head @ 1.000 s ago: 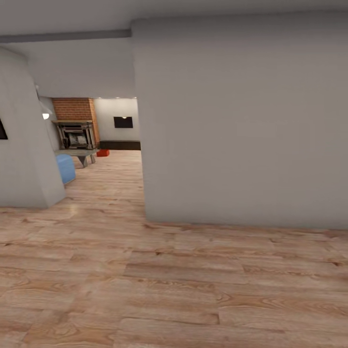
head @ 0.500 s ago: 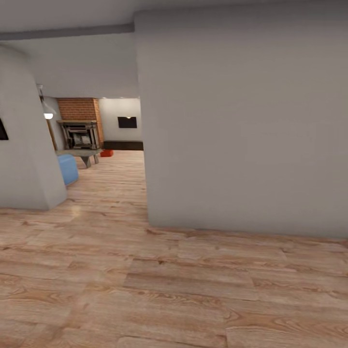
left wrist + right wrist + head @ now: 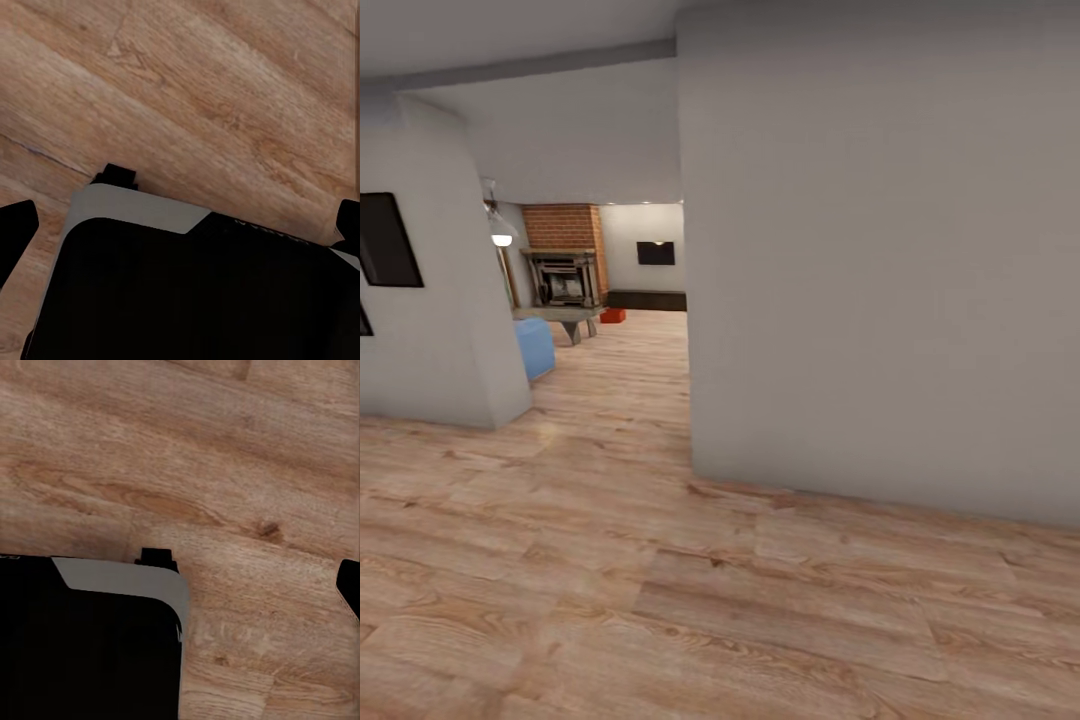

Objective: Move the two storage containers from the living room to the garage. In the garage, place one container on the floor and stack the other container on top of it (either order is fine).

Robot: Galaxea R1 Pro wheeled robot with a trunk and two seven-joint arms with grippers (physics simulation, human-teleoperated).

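Far down the hallway in the head view, one orange-red storage container sits on the living room's wood floor beside the brick fireplace. It looks very small from here. In the left wrist view, my left gripper is open, its black fingertips spread to both edges of the picture above the plank floor. One fingertip of my right gripper shows at the picture's edge in the same wide stance, with nothing held. Both grippers hang over my own black base.
A large grey wall blocks the right side, its corner near the middle. A second wall with dark frames stands at the left. Between them a passage of wood floor leads past a blue sofa and a low table.
The whole head view has shifted: the camera has turned and moved, so the walls and the passage now sit further right. Dark frames on the left wall have come into view.
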